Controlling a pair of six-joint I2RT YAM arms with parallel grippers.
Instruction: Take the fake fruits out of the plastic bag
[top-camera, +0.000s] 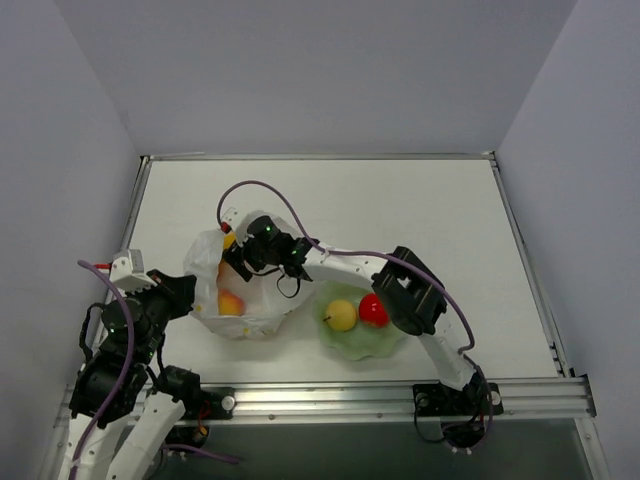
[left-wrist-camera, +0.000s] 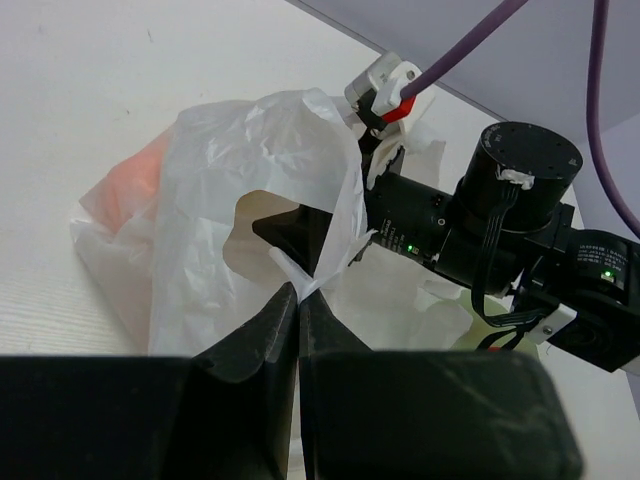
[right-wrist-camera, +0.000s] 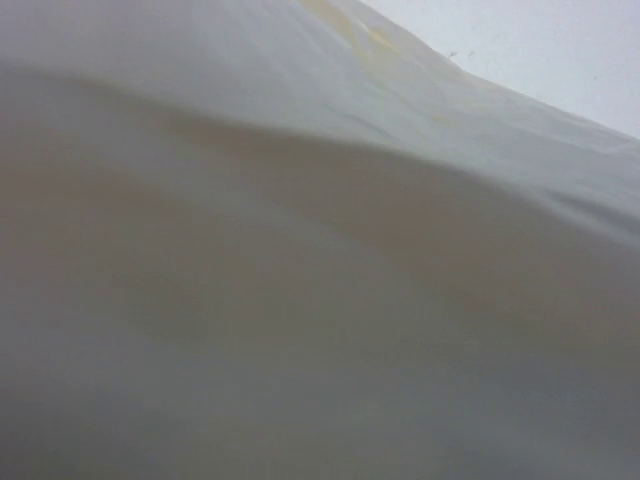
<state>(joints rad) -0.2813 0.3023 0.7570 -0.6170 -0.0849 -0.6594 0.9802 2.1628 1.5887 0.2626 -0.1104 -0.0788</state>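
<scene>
The translucent white plastic bag (top-camera: 238, 300) lies crumpled at the left-centre of the table. My left gripper (top-camera: 192, 296) is shut on a strip of the bag's edge (left-wrist-camera: 300, 285) and holds it up. My right gripper (top-camera: 241, 263) reaches into the bag's mouth; its black fingers show there, open, and the right wrist view shows only blurred bag film (right-wrist-camera: 320, 240). A pink-orange peach (top-camera: 230, 302) shows through the bag, also in the left wrist view (left-wrist-camera: 135, 175). A yellow fruit (top-camera: 229, 241) peeks out at the bag's far edge. The yellow pear (top-camera: 341, 315) and red ball (top-camera: 374, 310) lie outside the bag.
The pear and red ball rest on a pale green wavy-edged plate (top-camera: 370, 345) just right of the bag. My right arm (top-camera: 350, 262) stretches across above the plate toward the bag. Its purple cable (top-camera: 300, 200) arcs over the table.
</scene>
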